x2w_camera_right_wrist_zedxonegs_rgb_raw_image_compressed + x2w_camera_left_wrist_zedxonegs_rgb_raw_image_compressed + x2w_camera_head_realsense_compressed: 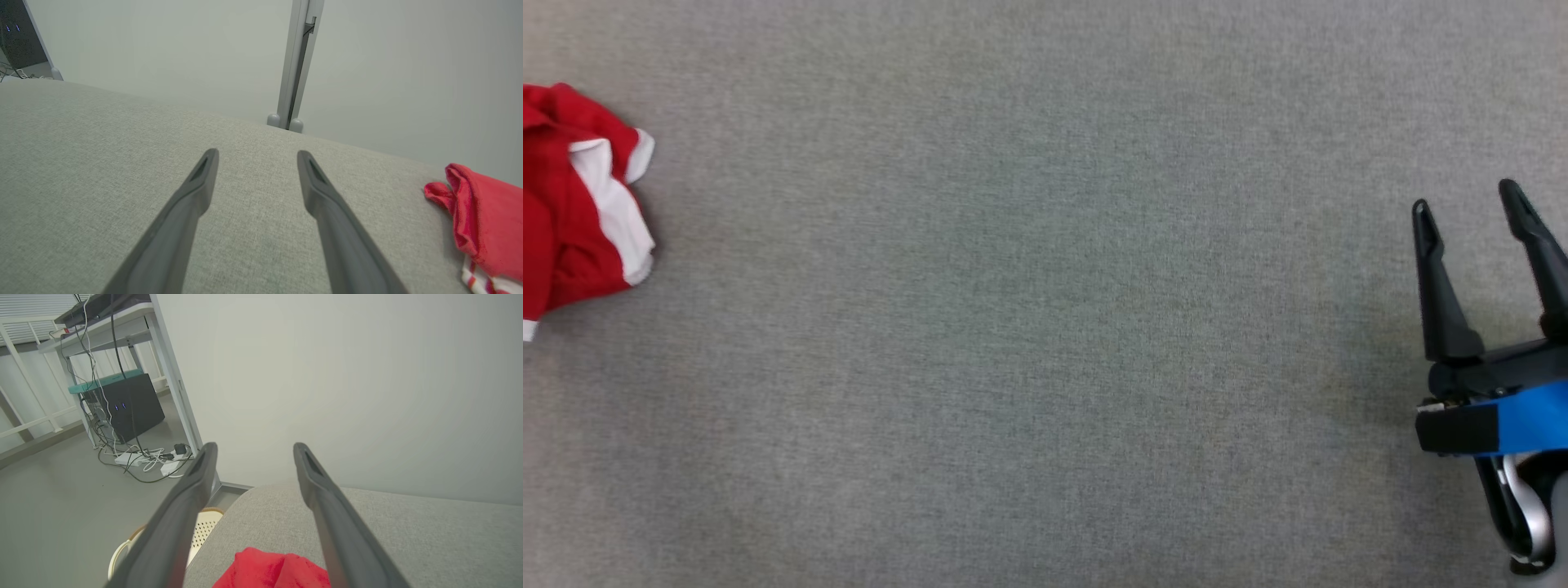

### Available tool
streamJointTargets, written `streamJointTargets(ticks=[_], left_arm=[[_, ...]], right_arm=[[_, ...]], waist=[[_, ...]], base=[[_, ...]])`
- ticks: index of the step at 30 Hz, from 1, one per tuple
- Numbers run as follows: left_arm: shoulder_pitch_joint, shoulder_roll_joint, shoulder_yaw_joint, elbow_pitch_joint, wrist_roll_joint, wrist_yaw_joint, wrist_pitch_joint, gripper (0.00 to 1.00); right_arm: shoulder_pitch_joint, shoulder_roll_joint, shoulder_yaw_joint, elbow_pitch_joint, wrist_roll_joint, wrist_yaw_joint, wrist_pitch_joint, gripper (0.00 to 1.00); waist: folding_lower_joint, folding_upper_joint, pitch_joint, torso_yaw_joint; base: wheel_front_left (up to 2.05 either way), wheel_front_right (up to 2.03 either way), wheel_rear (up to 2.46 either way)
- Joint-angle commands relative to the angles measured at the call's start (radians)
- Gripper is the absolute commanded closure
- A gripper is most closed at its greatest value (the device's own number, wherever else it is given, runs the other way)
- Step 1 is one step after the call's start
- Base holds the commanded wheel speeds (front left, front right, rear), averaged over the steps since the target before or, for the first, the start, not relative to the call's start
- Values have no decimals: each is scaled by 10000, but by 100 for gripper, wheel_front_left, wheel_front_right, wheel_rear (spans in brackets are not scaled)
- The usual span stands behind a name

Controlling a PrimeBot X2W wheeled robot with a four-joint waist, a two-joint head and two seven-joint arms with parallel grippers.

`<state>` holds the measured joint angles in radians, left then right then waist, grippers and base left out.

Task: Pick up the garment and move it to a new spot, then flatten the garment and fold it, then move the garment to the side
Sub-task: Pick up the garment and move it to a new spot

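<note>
Right gripper [1465,198], two long dark fingers: spread wide, holding nothing, over grey woven fabric surface [1045,327]; open room stretches far to its left. Left gripper [254,447]: likewise spread, holding nothing. Crumpled red-and-white cloth garment [269,569] lies close beneath it, ungripped, near the surface's corner edge. Beyond: black computer case [130,406], tangled cables [143,459].

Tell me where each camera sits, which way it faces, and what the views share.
Head view: on the head, looking down at the grey fabric surface; the open right gripper shows at the right edge.
Left wrist view: on the left wrist, looking along the open left gripper, past the surface's edge to a white wall and black box.
Right wrist view: on the right wrist, looking along that gripper across the surface to a wall.
Shared: the head and left wrist views show the crumpled red and white garment.
</note>
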<state>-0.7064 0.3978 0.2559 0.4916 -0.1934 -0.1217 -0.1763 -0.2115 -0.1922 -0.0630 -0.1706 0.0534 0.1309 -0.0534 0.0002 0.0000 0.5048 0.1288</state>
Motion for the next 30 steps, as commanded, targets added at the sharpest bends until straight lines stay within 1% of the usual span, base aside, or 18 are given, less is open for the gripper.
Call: streamJointTargets(ticks=[1,3,6,8,14,16,19,20,21,22,25,30], left_arm=[[-212,86,-52,238,-25,-35,80,0],[-572,304,-222,905,-111,-54,411,0],[-974,448,-465,2073,-218,-85,1093,0],[-1198,498,-644,2694,-274,-97,1328,0],[-1445,359,-1097,4449,-691,-84,2376,0],[-1470,272,-1226,5041,-926,-87,3065,0],[-1428,20,-1472,5576,-1420,-89,4069,0],[-1445,95,-1541,5517,-1503,-91,4014,0],[-1445,167,-1618,5497,-1576,-92,3962,58],[-1426,179,-1686,5518,-1666,-92,4007,100],[-1453,301,-1827,5431,-1707,-93,3558,100],[-1858,413,-2113,5169,-1474,-93,2410,100]], right_arm=[[136,-51,-50,-162,-29,0,78,0],[203,-84,-163,-495,-40,-1,239,0],[276,-140,-181,-836,-36,-1,415,0],[265,-179,-166,-973,-16,-1,494,0],[186,-166,-149,-1030,-16,-1,543,0],[189,-162,-134,-1035,-32,-1,560,0],[153,-177,-105,-1015,-46,-1,576,0],[137,-178,-87,-1000,-52,-1,580,0],[119,-171,-69,-978,-51,0,578,0],[110,-167,-54,-954,-48,-1,572,0],[107,-102,-36,-851,-4,0,494,0],[50,109,7,-496,89,-1,210,0]], waist=[[-2,0,146,6],[-2,0,389,-90],[-2,0,677,-183],[-2,0,785,-233],[-2,0,857,-296],[-2,0,835,-298],[-2,0,770,-307],[-2,0,738,-318],[-2,0,706,-333],[-2,0,659,-346],[-2,0,480,-403],[-2,0,-69,-574]], base=[[0,0,0],[0,0,0],[0,0,0],[0,0,0],[0,0,0],[0,0,0],[0,0,0],[0,0,0],[0,0,0],[0,0,0],[0,0,0],[0,0,0]])
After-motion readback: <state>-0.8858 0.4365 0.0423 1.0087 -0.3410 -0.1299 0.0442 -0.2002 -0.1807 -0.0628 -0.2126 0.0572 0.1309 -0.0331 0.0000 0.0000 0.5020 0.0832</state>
